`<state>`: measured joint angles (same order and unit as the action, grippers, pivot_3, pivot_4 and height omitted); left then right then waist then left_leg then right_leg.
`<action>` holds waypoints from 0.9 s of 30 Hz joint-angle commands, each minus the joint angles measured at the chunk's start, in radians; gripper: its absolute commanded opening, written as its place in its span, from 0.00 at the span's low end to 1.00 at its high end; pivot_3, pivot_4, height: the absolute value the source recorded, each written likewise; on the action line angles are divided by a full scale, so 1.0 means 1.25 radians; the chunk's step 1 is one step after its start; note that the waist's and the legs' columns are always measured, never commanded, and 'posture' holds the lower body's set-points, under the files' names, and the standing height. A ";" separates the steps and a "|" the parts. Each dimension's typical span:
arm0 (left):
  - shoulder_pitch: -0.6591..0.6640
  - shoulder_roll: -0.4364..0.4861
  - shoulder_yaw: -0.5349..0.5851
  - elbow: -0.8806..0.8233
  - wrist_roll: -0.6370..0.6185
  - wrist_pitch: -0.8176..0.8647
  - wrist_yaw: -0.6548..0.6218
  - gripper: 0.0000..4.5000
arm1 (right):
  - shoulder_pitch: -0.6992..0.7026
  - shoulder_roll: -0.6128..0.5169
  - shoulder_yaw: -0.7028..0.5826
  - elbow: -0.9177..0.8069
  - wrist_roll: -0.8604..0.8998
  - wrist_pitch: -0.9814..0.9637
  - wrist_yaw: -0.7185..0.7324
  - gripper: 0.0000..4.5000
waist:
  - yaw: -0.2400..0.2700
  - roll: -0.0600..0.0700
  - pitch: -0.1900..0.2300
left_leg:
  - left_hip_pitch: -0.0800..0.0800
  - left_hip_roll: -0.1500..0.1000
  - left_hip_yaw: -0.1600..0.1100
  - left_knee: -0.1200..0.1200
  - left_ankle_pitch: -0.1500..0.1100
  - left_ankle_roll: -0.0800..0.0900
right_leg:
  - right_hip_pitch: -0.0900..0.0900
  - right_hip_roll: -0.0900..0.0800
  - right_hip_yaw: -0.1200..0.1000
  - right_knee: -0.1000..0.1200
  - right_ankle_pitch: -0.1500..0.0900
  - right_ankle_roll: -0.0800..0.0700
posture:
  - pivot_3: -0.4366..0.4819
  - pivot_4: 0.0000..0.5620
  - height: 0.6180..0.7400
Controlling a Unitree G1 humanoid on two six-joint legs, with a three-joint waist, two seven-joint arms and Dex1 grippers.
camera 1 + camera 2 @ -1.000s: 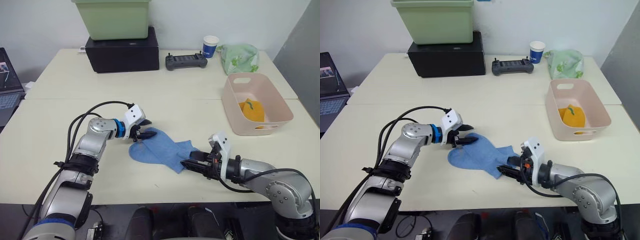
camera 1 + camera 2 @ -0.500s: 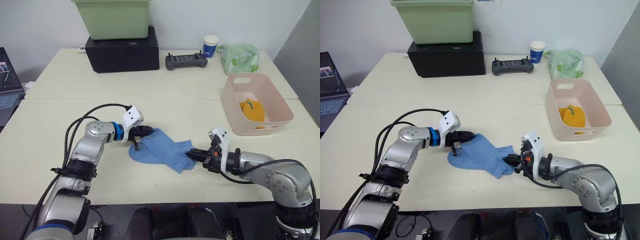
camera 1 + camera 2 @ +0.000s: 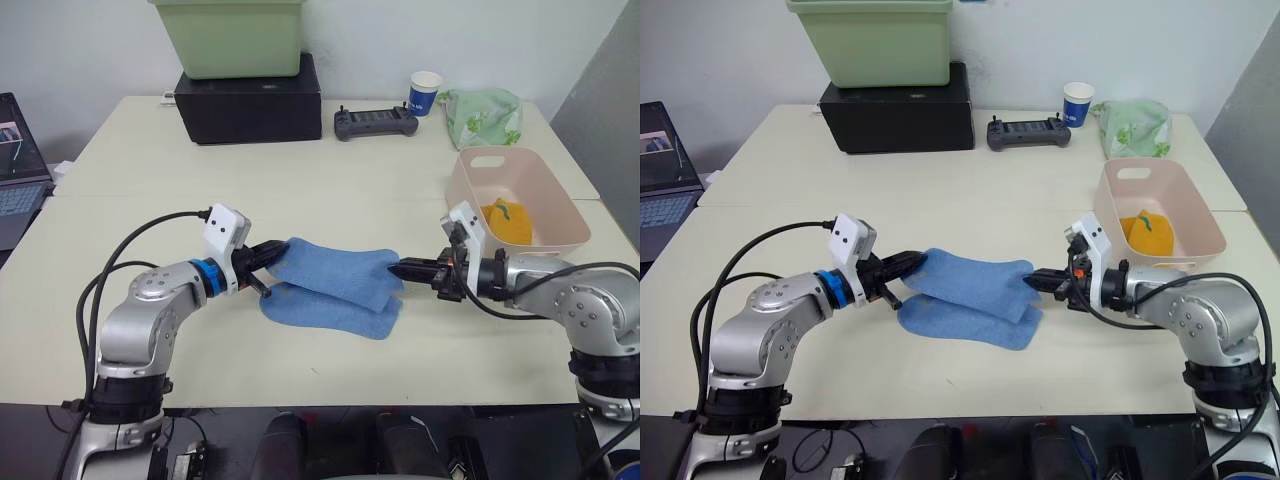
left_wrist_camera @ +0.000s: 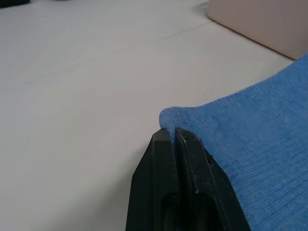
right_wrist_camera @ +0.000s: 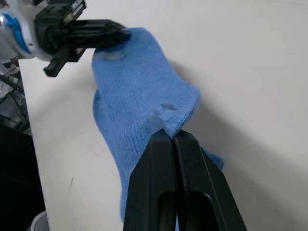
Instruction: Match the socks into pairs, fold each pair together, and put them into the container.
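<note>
A light blue sock [image 3: 335, 270] is stretched between my two grippers just above the table. My left gripper [image 3: 268, 258] is shut on its left end [image 4: 192, 120]. My right gripper [image 3: 403, 268] is shut on its right end [image 5: 163, 113]. Under it a second light blue layer [image 3: 330, 312] lies flat on the table; I cannot tell whether the two are joined at the right. The pale pink container [image 3: 560, 235] stands to the right of my right gripper, with a mustard-orange sock [image 3: 505, 220] inside.
A light green tub [image 3: 228, 35] sits on a black box [image 3: 248, 98] at the back of the table. A controller [image 3: 375, 122], a paper cup [image 3: 424, 90] and a green bag [image 3: 480, 112] lie at the back right. A laptop [image 3: 15, 160] is at the far left.
Both grippers have risen and drawn apart, pulling the upper blue sock taut above the lower layer. My right gripper has moved toward the container, and my left has drawn back to the left.
</note>
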<state>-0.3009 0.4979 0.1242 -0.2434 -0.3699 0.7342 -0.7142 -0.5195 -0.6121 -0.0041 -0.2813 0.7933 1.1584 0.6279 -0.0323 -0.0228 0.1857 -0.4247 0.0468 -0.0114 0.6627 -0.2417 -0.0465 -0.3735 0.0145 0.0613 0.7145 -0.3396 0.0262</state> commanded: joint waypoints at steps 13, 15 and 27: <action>0.029 -0.035 -0.043 0.046 0.016 -0.108 0.040 0.15 | -0.062 0.022 0.119 0.208 -0.218 -0.222 0.109 0.14 | 0.001 0.000 0.000 | 0.000 0.000 0.000 0.000 0.000 0.000 | 0.000 0.000 0.000 0.000 0.000 0.000 | 0.48 0.27 1.00; 0.032 -0.028 -0.033 0.044 0.014 -0.108 0.042 0.29 | -0.051 0.015 0.100 0.197 -0.228 -0.239 0.101 0.30 | 0.001 0.000 0.000 | 0.000 0.000 0.000 0.000 0.000 0.000 | 0.000 0.000 0.000 0.000 0.000 0.000 | 0.48 0.27 1.00; 0.122 0.161 -0.053 0.059 0.091 -0.439 -0.183 0.87 | 0.167 -0.080 0.147 -0.126 -0.349 -0.512 0.185 0.69 | 0.000 0.000 0.000 | 0.000 0.001 0.000 -0.001 0.000 0.000 | 0.000 -0.002 0.000 -0.001 0.000 0.000 | 0.48 0.27 1.00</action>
<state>-0.1565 0.6450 0.0785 -0.1630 -0.3021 0.3328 -0.8689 -0.3465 -0.6805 0.1369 -0.3661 0.4405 0.6322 0.8338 -0.0319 -0.0226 0.1858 -0.4240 0.0471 -0.0111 0.6618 -0.2416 -0.0468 -0.3732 0.0123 0.0608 0.7141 -0.3395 0.0260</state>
